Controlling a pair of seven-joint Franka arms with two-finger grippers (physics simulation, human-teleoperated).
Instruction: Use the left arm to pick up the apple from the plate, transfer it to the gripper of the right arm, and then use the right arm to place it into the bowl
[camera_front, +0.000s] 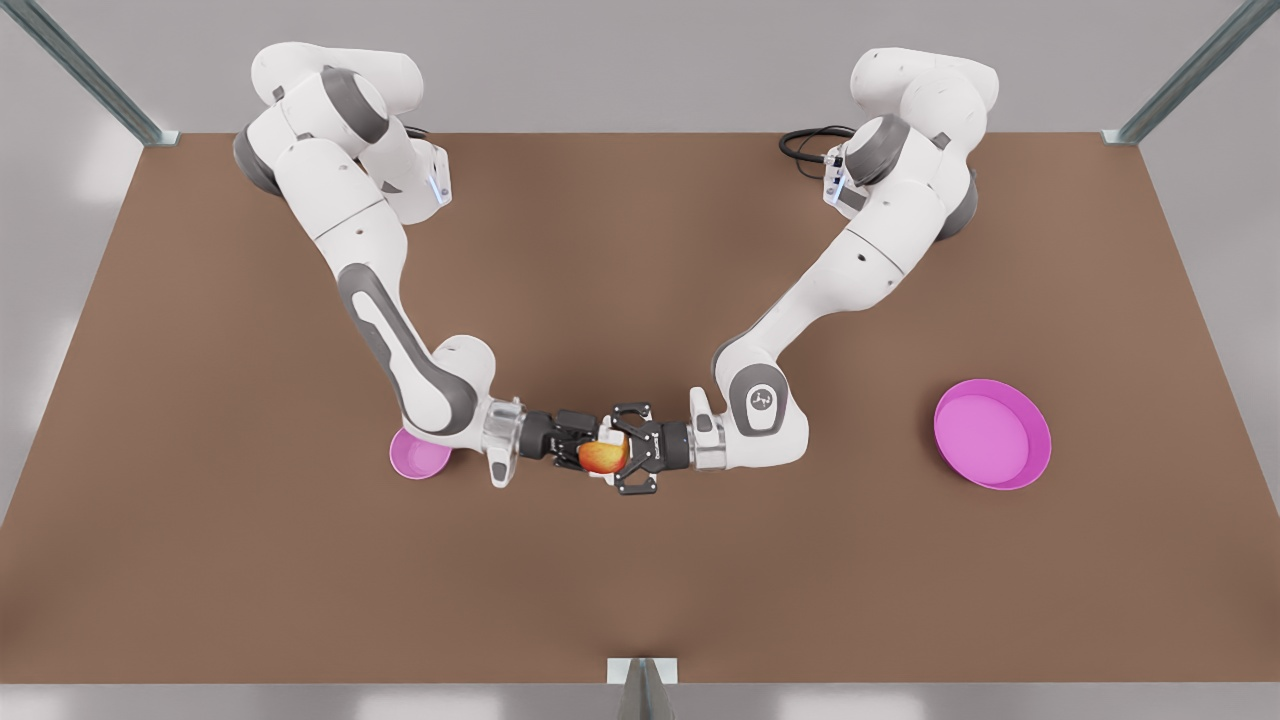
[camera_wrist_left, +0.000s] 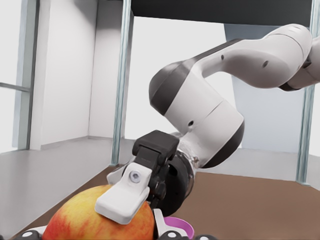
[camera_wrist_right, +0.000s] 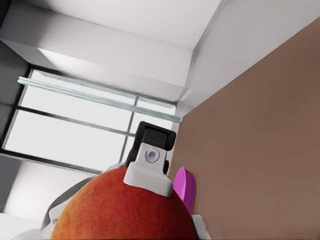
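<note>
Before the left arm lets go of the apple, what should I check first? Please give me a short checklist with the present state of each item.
1. The apple is off the plate and in the air between both arms: ok.
2. The right gripper has its fingers on the apple: ok, a pad lies on it.
3. The left gripper has its fingers on the apple: ok, not yet released.
4. The right grip is firm enough to carry the apple alone: cannot tell.
5. The bowl stands upright on the table: ok, though the right arm partly hides it.
</note>
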